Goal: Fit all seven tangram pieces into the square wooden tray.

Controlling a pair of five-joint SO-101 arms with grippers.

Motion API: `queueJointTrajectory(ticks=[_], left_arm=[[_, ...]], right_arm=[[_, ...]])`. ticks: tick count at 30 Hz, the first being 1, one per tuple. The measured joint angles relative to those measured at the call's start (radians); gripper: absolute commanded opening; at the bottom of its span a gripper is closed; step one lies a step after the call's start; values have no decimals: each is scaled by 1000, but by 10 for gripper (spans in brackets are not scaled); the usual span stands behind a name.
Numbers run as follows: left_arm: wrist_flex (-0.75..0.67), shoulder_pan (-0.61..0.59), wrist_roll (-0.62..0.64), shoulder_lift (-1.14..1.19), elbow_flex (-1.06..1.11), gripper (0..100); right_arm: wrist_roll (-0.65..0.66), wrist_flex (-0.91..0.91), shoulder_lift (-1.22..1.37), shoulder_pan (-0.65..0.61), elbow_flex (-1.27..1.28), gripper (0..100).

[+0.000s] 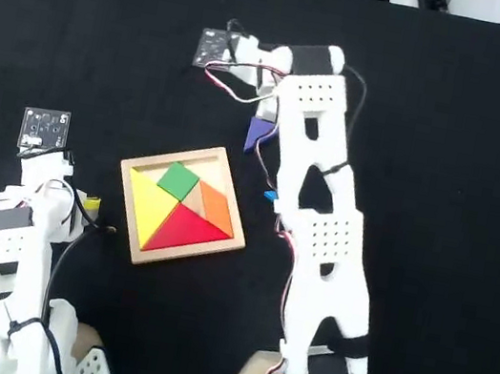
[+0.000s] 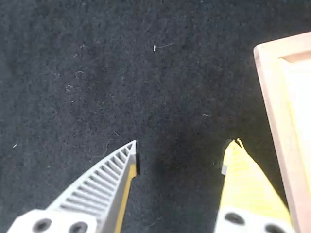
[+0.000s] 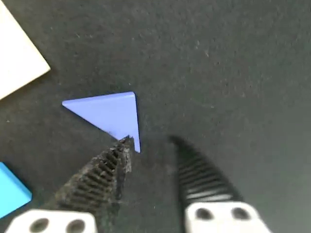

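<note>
Hovering with jaws spread, the right gripper [image 3: 148,141] has the blue triangle [image 3: 109,114] at one fingertip, a cyan piece [image 3: 9,187] farther to that side. The left gripper [image 2: 184,143], likewise parted, sits just beside the square wooden tray [image 2: 272,107].

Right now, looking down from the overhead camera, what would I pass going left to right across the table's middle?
left arm → wooden tray → small cyan piece → right arm
</note>
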Motion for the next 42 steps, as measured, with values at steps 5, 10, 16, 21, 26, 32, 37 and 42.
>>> queueJointTrajectory(ticks=[5, 10, 16, 21, 26, 32, 37, 42], left_arm=[[0, 0, 0, 0, 0, 282], [0, 0, 0, 0, 0, 282], [0, 0, 0, 0, 0, 282], [0, 0, 0, 0, 0, 282], [0, 0, 0, 0, 0, 282], [0, 0, 0, 0, 0, 282], [0, 0, 0, 0, 0, 282], [0, 0, 0, 0, 0, 282]], right_arm=[[0, 5, 83, -3, 0, 298], [0, 9, 114, -2, 0, 304], [35, 74, 117, -14, 0, 301], [43, 44, 118, -15, 2, 300], [43, -11, 118, -15, 64, 296], [64, -18, 118, -15, 80, 195], [103, 8, 118, -15, 80, 69], [109, 8, 117, -15, 80, 11]])
